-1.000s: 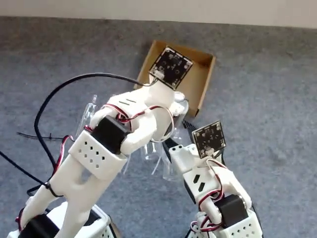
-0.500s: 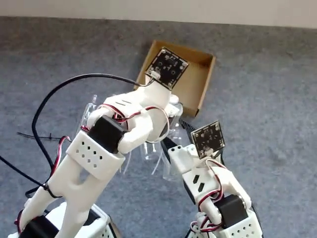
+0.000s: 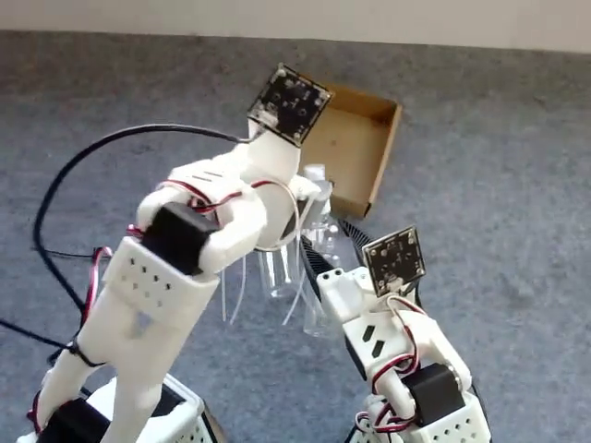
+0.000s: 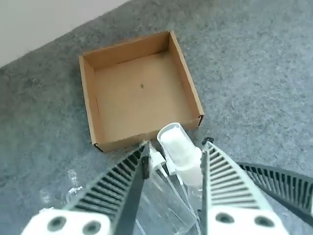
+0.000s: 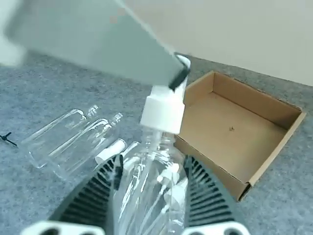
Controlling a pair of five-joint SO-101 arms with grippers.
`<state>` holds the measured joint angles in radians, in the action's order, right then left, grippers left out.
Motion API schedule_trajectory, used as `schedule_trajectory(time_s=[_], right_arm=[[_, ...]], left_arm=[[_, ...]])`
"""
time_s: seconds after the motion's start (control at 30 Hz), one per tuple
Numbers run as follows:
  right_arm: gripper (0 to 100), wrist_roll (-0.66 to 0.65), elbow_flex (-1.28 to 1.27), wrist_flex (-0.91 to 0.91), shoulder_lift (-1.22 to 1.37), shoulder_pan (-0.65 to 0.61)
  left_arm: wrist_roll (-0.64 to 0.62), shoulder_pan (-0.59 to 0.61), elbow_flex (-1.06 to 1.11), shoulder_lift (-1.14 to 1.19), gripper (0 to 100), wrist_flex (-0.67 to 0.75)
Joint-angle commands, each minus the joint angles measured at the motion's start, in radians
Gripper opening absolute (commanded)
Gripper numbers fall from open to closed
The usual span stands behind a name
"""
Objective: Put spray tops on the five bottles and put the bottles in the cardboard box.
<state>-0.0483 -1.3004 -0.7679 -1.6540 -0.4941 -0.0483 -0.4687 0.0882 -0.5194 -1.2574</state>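
Now left gripper (image 4: pixel 176 146), open around spray top (image 4: pixel 180 152), sits higher; right gripper (image 5: pixel 152 162) grips bottle (image 5: pixel 151 192).

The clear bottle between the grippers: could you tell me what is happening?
The right gripper holds the clear plastic bottle by its body while the left gripper is open around the white spray top at its neck. The brown cardboard box holds no bottles, and four uncapped clear bottles lie on the grey carpet.

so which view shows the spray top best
Right wrist view: the spray top shows side-on over the bottle. The left wrist view sees it from above inside the left gripper; in the high view an arm hides most of it.
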Motion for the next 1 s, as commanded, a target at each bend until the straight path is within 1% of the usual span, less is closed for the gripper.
schedule_trajectory(time_s=[0.0, 0.13, 0.23, 0.3, 0.37, 0.43, 0.53, 0.6, 0.7, 0.8, 0.87, 0.97], right_arm=[[0.5, 0.003, 0.010, 0.027, -0.010, 0.004], [0.5, 0.005, 0.010, 0.027, -0.010, 0.004], [0.5, 0.005, 0.018, 0.031, -0.010, 0.016], [0.5, 0.005, 0.018, 0.101, -0.007, 0.070], [0.5, 0.009, 0.018, 0.203, 0.004, 0.119], [0.5, 0.012, 0.018, 0.269, 0.033, 0.140], [0.5, 0.014, 0.079, 0.300, 0.130, 0.140], [0.5, 0.041, 0.140, 0.306, 0.228, 0.140], [0.5, 0.114, 0.265, 0.306, 0.390, 0.139], [0.5, 0.126, 0.398, 0.306, 0.553, 0.097], [0.5, 0.127, 0.470, 0.306, 0.650, 0.048], [0.5, 0.130, 0.573, 0.306, 0.779, -0.018]], left_arm=[[0.018, 0.024, -0.137, -0.012, 17, -0.021], [0.018, 0.065, -0.173, -0.012, 17, -0.026], [0.029, 0.099, -0.133, -0.012, 16, -0.052], [0.066, 0.127, -0.108, -0.015, 16, -0.086], [0.077, 0.162, -0.070, -0.050, 16, -0.107], [0.078, 0.180, 0.004, -0.120, 16, -0.103], [0.092, 0.185, 0.168, -0.282, 16, -0.095], [0.146, 0.185, 0.303, -0.395, 17, -0.035], [0.169, 0.197, 0.498, -0.533, 17, 0.075], [0.169, 0.219, 0.645, -0.639, 17, 0.132], [0.164, 0.217, 0.719, -0.700, 17, 0.144], [0.150, 0.196, 0.808, -0.802, 22, 0.144]])
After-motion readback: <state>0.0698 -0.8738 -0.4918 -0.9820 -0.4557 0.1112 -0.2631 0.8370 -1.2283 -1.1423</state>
